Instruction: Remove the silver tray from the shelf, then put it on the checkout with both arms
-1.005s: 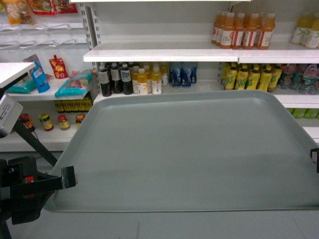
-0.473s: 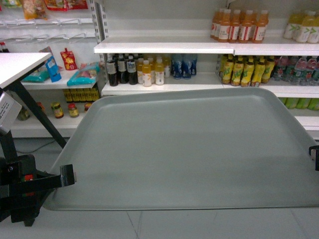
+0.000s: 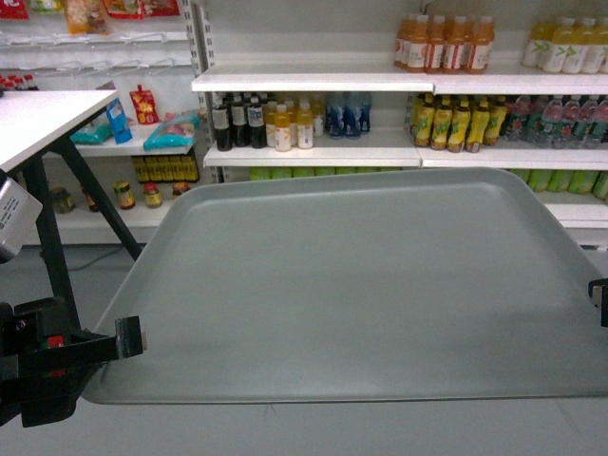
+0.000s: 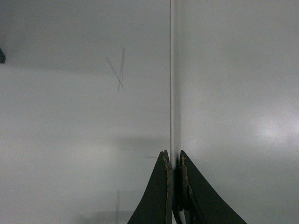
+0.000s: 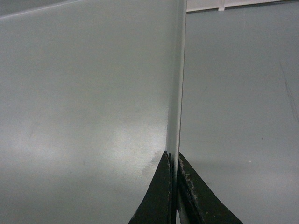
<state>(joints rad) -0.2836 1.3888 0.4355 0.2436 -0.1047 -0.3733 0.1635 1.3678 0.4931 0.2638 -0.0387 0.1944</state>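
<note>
The left end effector is seen pinched on the left rim of the silver tray, its two jaws pressed against the thin edge in the left wrist view; the right end effector is likewise clamped on the opposite rim, only a sliver of it showing at the right border of the head view. The silver tray is thus held level between both arms, clear of the shelf and not yet resting on anything. Compared with the two earlier head pictures, the shelving and its bottles are seen smaller, higher and shifted, while the white bench at the upper left has grown into view; the tray's place against the end effectors is unchanged. This is judged to mean that the base is being backed away from the shelf with the grip kept, so the removal step appears done and the carry toward the checkout bench is under way.
</note>
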